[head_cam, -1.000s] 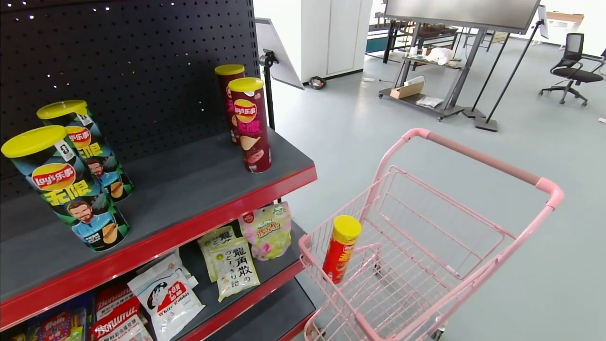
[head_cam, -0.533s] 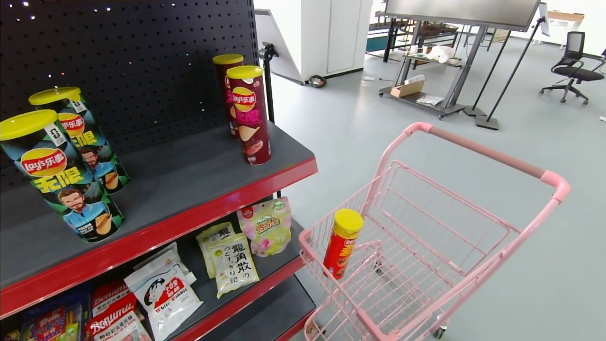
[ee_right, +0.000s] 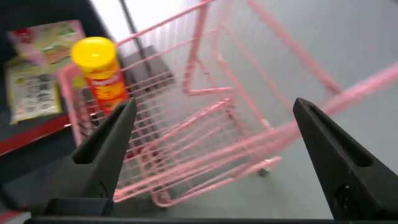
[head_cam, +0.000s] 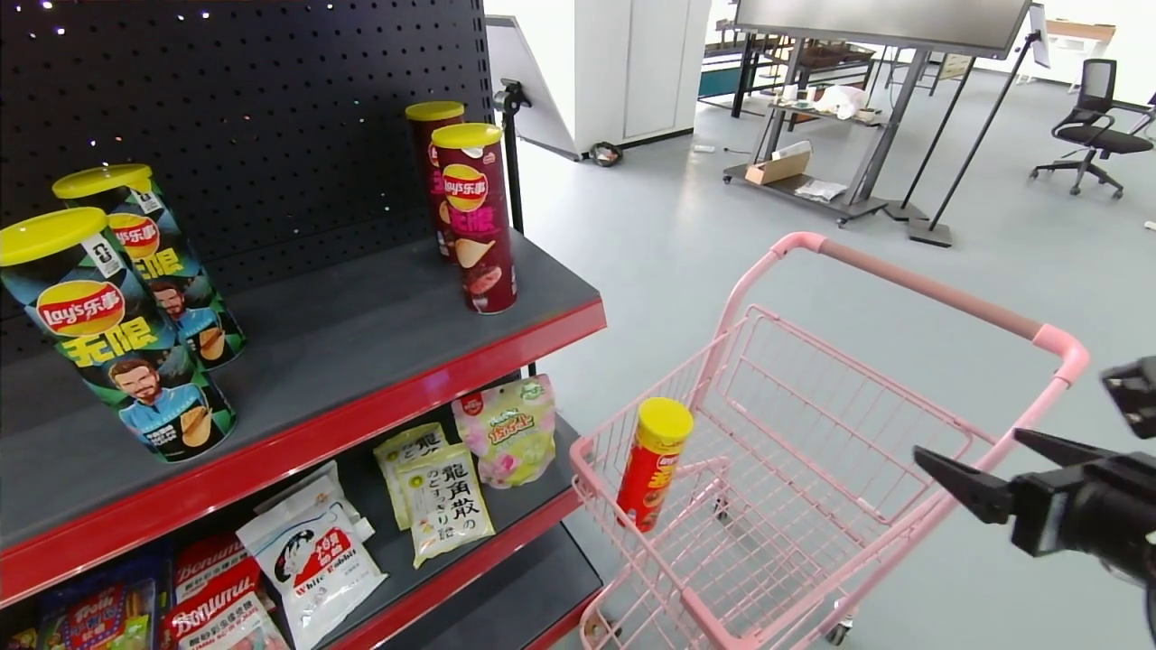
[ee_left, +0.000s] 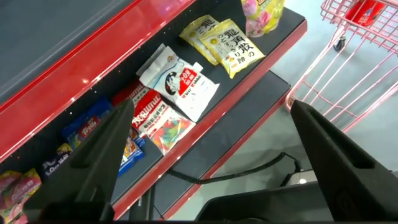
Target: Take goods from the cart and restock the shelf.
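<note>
While left end effector (ee_left: 211,104) and right end effector (head_cam: 966,442) gape, pink wire cart (head_cam: 903,290), cylindrical red can (head_cam: 652,469) inside.

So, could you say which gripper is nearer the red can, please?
Right: the right gripper hovers across the cart from the red can; the left gripper is outside, by the lower shelves.
</note>
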Controlling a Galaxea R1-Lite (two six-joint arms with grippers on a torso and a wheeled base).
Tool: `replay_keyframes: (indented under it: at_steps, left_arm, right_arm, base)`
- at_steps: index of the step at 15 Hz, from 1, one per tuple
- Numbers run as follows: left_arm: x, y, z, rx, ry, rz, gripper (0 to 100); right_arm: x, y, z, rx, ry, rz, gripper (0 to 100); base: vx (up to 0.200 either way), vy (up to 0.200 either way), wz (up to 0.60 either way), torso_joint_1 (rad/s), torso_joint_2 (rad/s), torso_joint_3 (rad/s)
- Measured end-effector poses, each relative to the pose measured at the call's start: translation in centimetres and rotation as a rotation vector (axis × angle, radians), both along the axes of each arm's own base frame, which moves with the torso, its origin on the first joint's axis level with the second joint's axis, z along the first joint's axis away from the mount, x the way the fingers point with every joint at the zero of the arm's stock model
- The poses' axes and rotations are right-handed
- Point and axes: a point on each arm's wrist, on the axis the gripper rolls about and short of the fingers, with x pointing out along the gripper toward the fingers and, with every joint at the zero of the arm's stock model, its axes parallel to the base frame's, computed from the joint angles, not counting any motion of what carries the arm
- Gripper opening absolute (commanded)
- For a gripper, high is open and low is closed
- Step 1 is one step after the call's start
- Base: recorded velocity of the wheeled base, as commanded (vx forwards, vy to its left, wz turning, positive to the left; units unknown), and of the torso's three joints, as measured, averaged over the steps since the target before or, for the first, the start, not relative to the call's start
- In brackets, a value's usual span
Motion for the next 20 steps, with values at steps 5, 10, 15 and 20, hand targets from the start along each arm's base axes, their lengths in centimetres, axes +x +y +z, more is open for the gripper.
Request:
replay_keyframes:
  at_steps: [5,10,15,20]
  left_arm:
    - [0.3,-0.1,0.8,-0.006,0.002,-0.004,100]
    - [0.3,-0.1,0.7,-0.002,0.006,0.008,100]
    - [0.4,-0.1,0.5,0.003,0.019,0.012,100]
    - [0.4,-0.1,0.7,0.004,0.014,0.019,100]
  right_arm:
    - [7.3,5.9,-4.1,0.059,0.048,0.242,100]
    - [10.1,10.5,-8.5,0.062,0.089,0.365,100]
    - [12.6,11.9,-11.3,0.053,0.121,0.368,100]
    - [15.0,12.7,-13.0,0.074,0.127,0.342,100]
  base:
    - [0.0,0.0,0.0,0.0,0.0,0.0]
    - [0.0,0.0,0.0,0.0,0.0,0.0]
    - [0.0,0.0,0.0,0.0,0.0,0.0]
    - [0.0,0.0,0.0,0.0,0.0,0.0]
